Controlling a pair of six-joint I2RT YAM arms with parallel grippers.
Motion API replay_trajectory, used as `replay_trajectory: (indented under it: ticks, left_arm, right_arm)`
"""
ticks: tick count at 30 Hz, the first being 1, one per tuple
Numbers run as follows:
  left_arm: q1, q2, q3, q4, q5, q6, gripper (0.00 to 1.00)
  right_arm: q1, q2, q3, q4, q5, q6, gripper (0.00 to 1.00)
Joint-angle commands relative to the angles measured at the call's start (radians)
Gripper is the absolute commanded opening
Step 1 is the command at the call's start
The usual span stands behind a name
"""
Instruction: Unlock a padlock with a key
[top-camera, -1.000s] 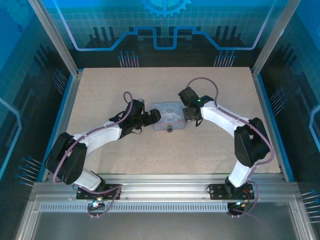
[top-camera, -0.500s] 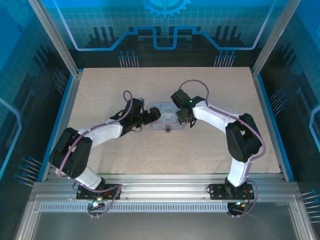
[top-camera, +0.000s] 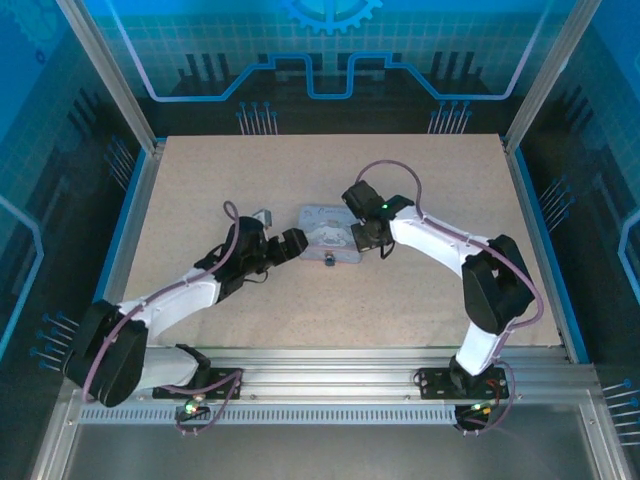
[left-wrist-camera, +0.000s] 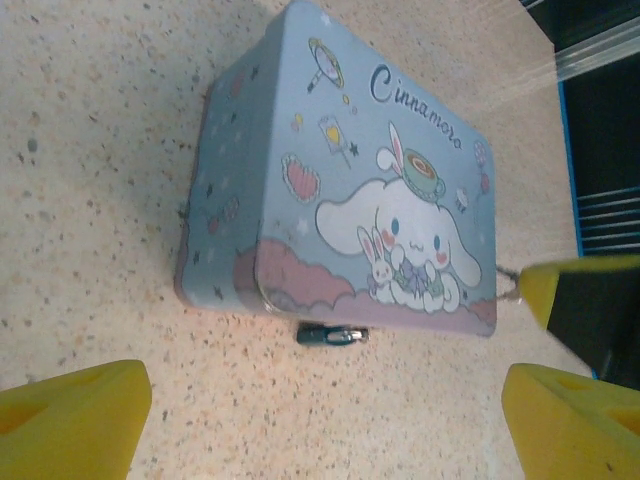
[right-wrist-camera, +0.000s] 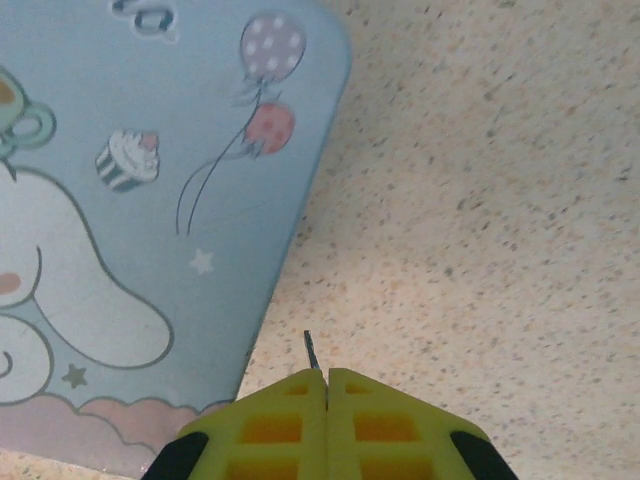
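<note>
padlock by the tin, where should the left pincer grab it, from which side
Probably pinch the padlock by its two short ends, coming from above on the side away from the tin. It hangs from the latch on the tin wall, which blocks the far side.

A tiny dark-grey padlock (left-wrist-camera: 332, 335) hangs from the latch at the front wall of a pale blue cartoon tin (left-wrist-camera: 340, 180). The key (right-wrist-camera: 310, 350) (a thin metal tip) pokes out from the right gripper (right-wrist-camera: 327, 375), pinched between its closed fingers.

Tiny padlock (top-camera: 328, 263) — on the tin's latch
</note>
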Motion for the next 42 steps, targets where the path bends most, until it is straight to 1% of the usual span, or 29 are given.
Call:
replay_trajectory:
  ticks: [1,4,5,8,11,16,21,25,34,39,42]
  left_arm:
    - [-0.011,-0.037,-0.075,0.081,0.07,-0.018,0.93]
    - [-0.055,-0.032,-0.134,0.191,0.067,-0.012,0.97]
    - [-0.075,-0.023,-0.154,0.252,0.051,-0.011,0.99]
    - [-0.146,0.022,-0.197,0.421,-0.029,0.042,0.99]
    - [-0.196,0.097,-0.19,0.524,-0.081,0.098,0.99]
    - [-0.226,0.254,-0.146,0.658,-0.114,0.13,0.99]
    - [-0.264,0.352,-0.094,0.672,-0.17,0.184,0.99]
    - [-0.273,0.416,-0.08,0.726,-0.177,0.196,0.99]
    - [-0.319,0.51,-0.032,0.761,-0.252,0.272,0.99]
    - [-0.327,0.551,-0.013,0.792,-0.245,0.278,0.99]
    - [-0.327,0.575,-0.012,0.827,-0.217,0.284,0.99]
  right_arm:
    - [-0.036,-0.005,0.088,-0.034,0.034,-0.044,0.0]
    - [-0.062,0.039,0.156,-0.029,0.024,-0.068,0.0]
    - [-0.069,0.057,0.179,-0.024,0.019,-0.074,0.0]
    - [-0.089,0.119,0.242,-0.003,-0.001,-0.094,0.0]
    - [-0.106,0.187,0.316,-0.004,-0.023,-0.097,0.0]
    - [-0.126,0.271,0.401,0.019,-0.081,-0.088,0.0]
    - [-0.126,0.321,0.443,0.028,-0.096,-0.096,0.0]
    - [-0.127,0.343,0.451,0.034,-0.097,-0.105,0.0]
    - [-0.124,0.37,0.459,0.037,-0.111,-0.11,0.0]
    - [-0.123,0.373,0.448,0.043,-0.118,-0.107,0.0]
    - [-0.122,0.375,0.432,0.051,-0.12,-0.104,0.0]
